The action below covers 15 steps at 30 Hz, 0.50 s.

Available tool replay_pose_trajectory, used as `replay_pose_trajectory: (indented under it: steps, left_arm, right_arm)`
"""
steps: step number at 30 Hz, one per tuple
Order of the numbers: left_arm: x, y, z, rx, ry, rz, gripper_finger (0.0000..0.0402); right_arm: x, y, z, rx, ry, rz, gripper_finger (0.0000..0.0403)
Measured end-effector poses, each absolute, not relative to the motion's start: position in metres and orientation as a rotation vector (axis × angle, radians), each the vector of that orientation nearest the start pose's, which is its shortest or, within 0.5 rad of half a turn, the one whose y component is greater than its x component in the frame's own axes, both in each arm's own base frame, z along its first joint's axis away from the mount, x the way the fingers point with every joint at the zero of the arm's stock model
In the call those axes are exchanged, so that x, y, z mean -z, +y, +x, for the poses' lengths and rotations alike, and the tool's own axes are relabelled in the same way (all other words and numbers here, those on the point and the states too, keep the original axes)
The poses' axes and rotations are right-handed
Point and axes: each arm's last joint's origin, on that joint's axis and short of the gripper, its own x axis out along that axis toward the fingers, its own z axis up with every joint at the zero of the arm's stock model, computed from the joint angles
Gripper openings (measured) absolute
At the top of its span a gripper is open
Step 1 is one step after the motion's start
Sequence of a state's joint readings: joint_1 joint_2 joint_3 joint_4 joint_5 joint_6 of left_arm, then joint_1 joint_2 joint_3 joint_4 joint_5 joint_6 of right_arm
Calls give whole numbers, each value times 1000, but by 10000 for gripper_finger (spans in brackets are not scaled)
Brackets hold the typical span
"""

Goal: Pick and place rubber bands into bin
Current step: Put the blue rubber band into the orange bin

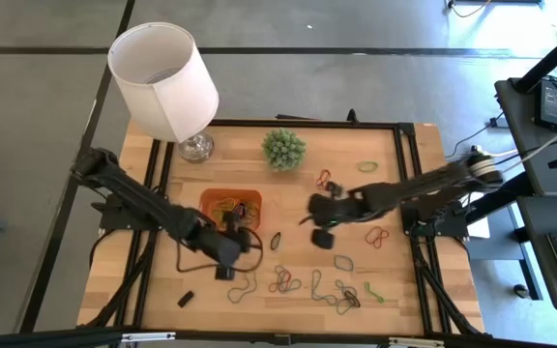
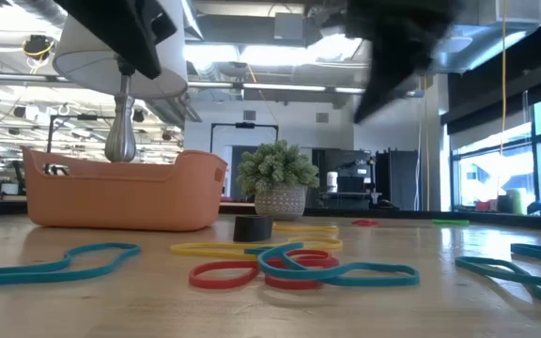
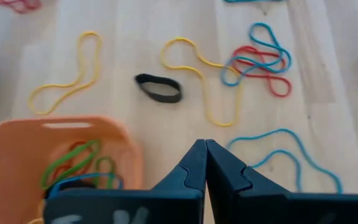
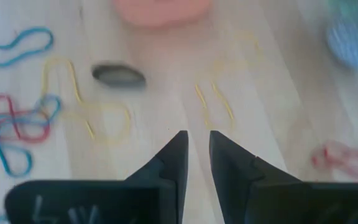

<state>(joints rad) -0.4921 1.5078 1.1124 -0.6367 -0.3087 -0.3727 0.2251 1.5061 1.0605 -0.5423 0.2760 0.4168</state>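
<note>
On the wooden counter, seen from above, the white lampshade stands at eleven o'clock, the small potted plant near twelve, and the orange bin lies just left of centre with a few bands already inside. The left tool hangs just past the bin's six o'clock edge, its fingers pressed together on nothing. The right tool hovers right of centre above the counter, its fingers narrowly parted with a slim gap showing between them and nothing seen held. The loose rubber bands lie mostly from five to six o'clock, a black band nearer the middle, and red ones at three o'clock. To do this pick well, I judge the right tool should come straight down over a single strand, one finger on each side of it, and avoid the tangled red and blue cluster, where several loops would lift together. The right wrist view is smeared, so which band it aims at is unclear, and I cannot tell whether a thin yellow strand sits between its fingers.
</note>
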Motion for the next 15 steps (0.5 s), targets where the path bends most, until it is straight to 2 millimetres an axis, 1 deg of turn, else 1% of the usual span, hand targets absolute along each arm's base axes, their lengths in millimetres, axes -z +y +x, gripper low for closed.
replay_pose_trajectory:
  steps: [4, 7, 11, 15]
  left_arm:
    - [-245, -157, 288, 9, 1063, 56, 2]
    - [-242, -172, 298, -2, 1143, 31, 2]
    - [-234, -186, 311, -23, 1230, -125, 8]
    - [-223, -192, 318, -120, 1294, -350, 32]
  right_arm:
    - [-221, 55, 252, 270, 916, 217, 70]
    - [-209, 51, 226, 292, 927, 262, 70]
    - [-195, 47, 203, 318, 926, 316, 70]
    - [-186, 44, 190, 317, 919, 334, 70]
